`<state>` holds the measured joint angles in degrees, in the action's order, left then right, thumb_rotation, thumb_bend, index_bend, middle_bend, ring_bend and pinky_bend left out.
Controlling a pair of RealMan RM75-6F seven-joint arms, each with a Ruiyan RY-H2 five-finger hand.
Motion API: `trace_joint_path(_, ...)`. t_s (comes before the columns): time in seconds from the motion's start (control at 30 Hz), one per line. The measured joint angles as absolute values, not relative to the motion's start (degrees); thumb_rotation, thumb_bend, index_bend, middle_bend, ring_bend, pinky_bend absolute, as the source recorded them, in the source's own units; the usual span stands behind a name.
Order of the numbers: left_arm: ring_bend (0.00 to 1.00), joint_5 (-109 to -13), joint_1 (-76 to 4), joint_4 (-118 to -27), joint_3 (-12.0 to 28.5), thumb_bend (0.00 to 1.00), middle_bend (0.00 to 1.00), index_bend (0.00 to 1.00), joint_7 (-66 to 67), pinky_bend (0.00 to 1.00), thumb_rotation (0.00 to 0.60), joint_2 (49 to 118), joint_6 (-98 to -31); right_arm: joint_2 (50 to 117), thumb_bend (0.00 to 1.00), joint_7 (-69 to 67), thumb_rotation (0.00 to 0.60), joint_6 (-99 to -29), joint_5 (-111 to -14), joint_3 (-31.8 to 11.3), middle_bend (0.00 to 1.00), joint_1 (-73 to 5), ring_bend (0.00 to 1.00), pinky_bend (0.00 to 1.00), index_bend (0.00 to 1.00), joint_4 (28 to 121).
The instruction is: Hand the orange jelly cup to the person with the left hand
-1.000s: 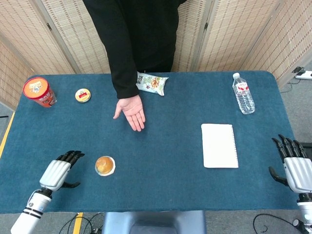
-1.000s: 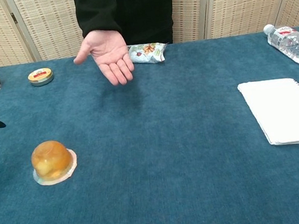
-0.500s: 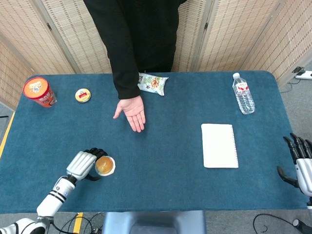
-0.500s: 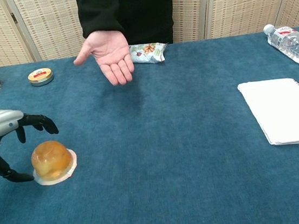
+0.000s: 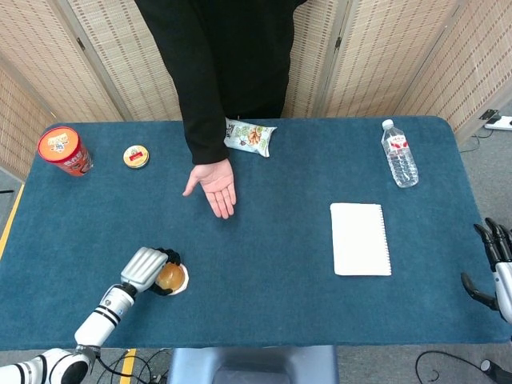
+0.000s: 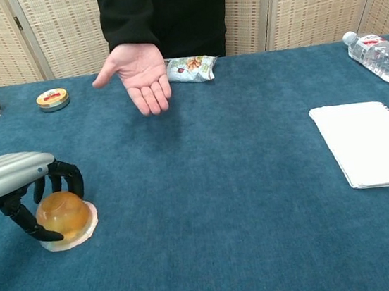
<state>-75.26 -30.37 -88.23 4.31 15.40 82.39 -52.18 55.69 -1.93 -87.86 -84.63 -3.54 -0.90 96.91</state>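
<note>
Left hand on the jelly cup, person's palm waiting.

Left hand (image 6: 21, 182) sits over the orange jelly cup (image 6: 62, 213) at the near left of the blue table (image 6: 244, 203), fingers curled over the dome and thumb (image 6: 28, 224) against its left side; cup rests on the cloth. Person's hand (image 6: 139, 71) is open, palm up, above the table farther back, well apart from the cup. Right hand (image 5: 498, 260) is at the near right edge, fingers apart, holding nothing. Notebook (image 5: 360, 238) lies right of centre, water bottle (image 5: 398, 154) far right.
</note>
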Motion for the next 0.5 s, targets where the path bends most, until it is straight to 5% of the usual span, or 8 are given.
trace_joint_path(0.27, 0.54, -76.94, -30.17, -90.44, 4.44, 0.24, 0.60, 0.53, 14.31, 0.64, 0.600, 80.71, -55.38, 55.54, 0.28, -2.71, 0.600, -88.93, -85.75, -3.36, 0.00, -0.33, 0.00, 0.00, 0.00, 96.80)
trace_joint_path(0.5, 0.54, -73.34, -31.38, -103.18, 7.77, 0.24, 0.60, 0.52, 21.32, 0.64, 0.600, 73.82, -57.33, 55.12, 0.28, -3.97, 0.600, -88.23, -86.38, -3.10, 0.00, -0.48, 0.00, 0.00, 0.00, 96.43)
